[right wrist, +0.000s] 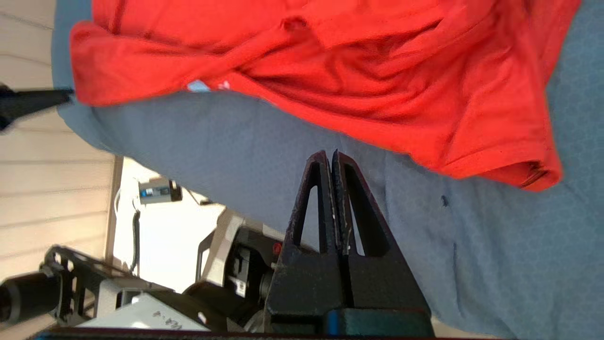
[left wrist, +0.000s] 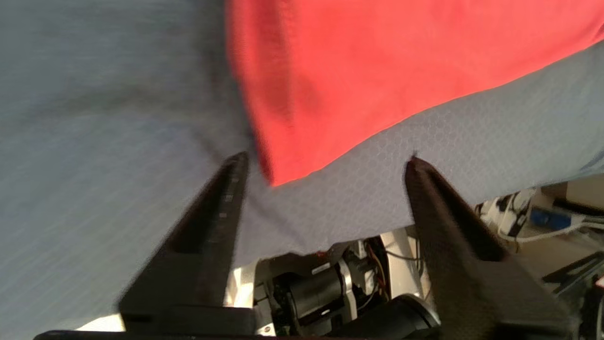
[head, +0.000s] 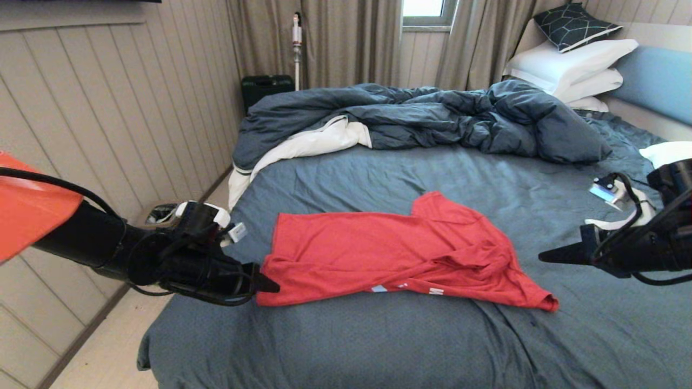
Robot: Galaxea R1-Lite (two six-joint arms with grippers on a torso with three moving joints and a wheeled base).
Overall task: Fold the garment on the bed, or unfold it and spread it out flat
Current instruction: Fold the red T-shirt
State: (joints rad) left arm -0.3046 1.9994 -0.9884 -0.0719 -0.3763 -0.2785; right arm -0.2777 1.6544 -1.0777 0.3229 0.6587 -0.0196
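Note:
The garment [head: 400,254] is a red T-shirt lying rumpled on the bed [head: 378,340], with a bit of white lettering showing at its near edge. My left gripper [head: 268,284] sits at the shirt's near left corner. In the left wrist view the left gripper [left wrist: 326,159] stands open and holds nothing, with the corner of the garment [left wrist: 377,61] lying on the sheet just ahead of the fingertips, close to one of them. My right gripper [head: 543,257] hovers to the right of the shirt, apart from it. That right gripper [right wrist: 330,153] is shut and empty, short of the garment [right wrist: 358,71].
A rumpled dark blue duvet [head: 432,119] with white lining lies across the far half of the bed. White pillows [head: 573,65] are stacked at the far right. A small device with a cable [head: 605,192] is mounted on my right arm. A panelled wall [head: 108,119] runs along the left.

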